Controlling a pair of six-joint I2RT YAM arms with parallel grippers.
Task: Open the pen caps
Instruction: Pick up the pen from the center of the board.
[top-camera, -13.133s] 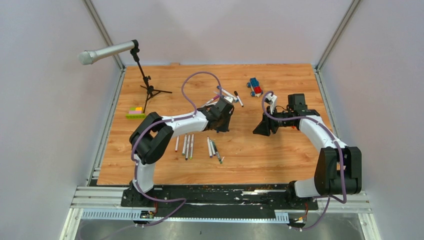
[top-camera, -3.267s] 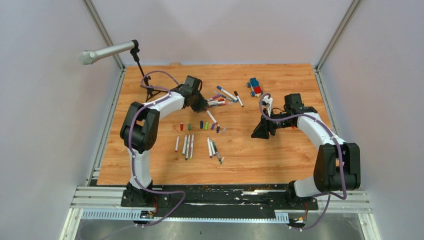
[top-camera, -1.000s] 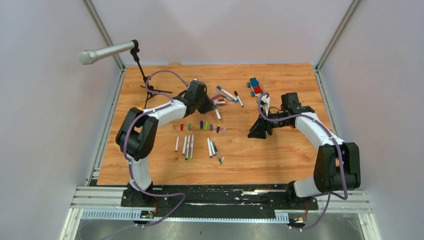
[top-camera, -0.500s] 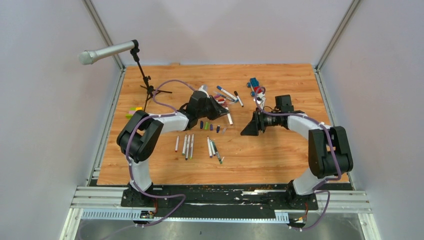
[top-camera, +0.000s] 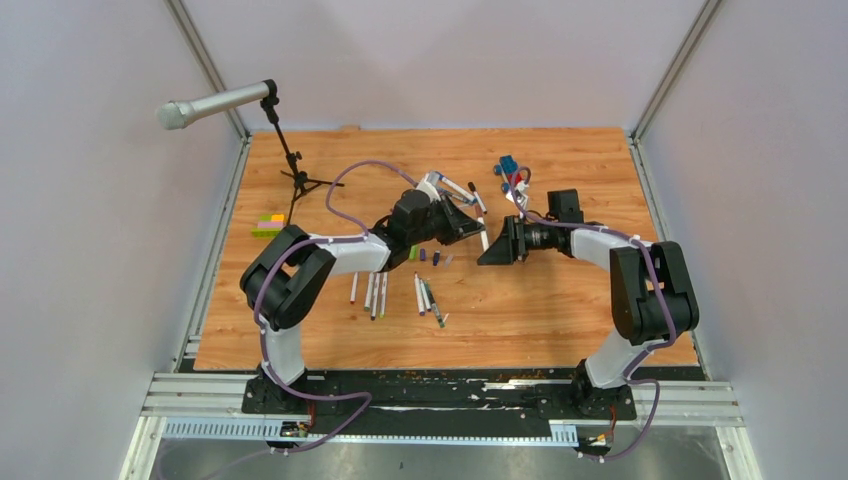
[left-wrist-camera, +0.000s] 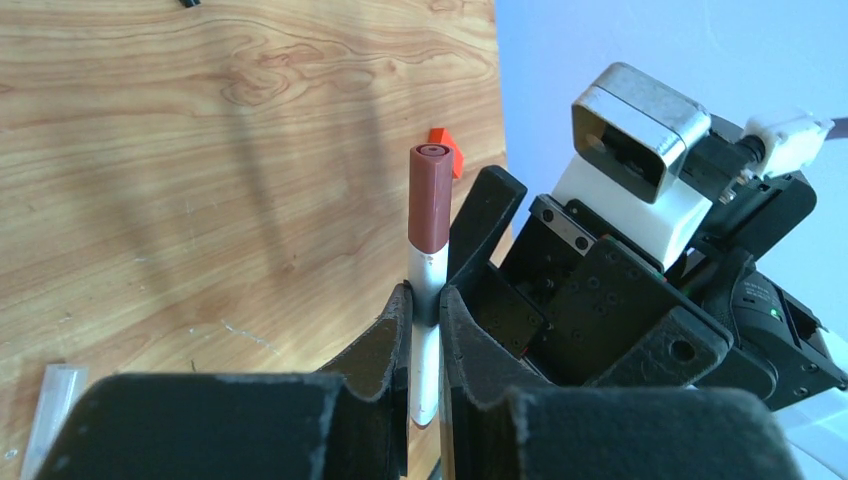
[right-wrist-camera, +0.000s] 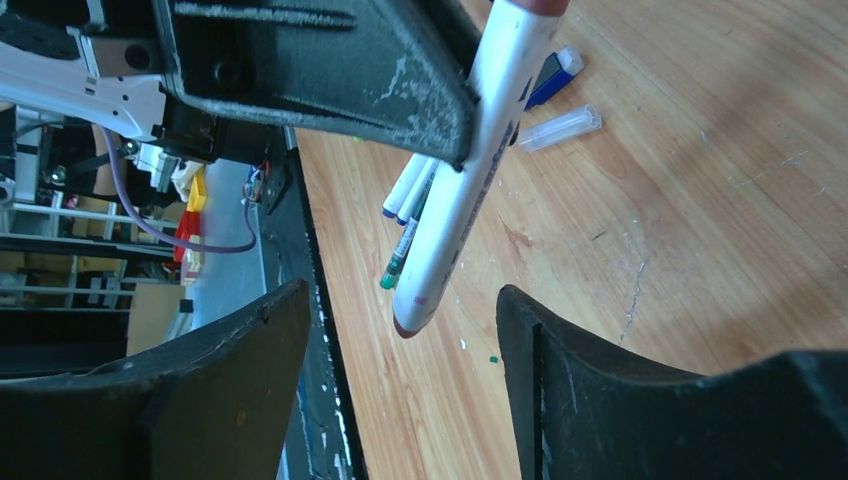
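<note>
pen (left-wrist-camera: 428, 262) tight in left hand (left-wrist-camera: 425, 305); right hand (right-wrist-camera: 400, 340) wide, seemingly empty

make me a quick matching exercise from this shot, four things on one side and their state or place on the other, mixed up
Things:
1. left gripper
2. right gripper
3. brown cap
4. toy car

States or places:
a. open, jaws wide apart
b. on the far part of the table
c. shut on the pen
d. fitted on the end of the held pen

Pairs: 1-c, 2-a, 3-d, 4-b
</note>
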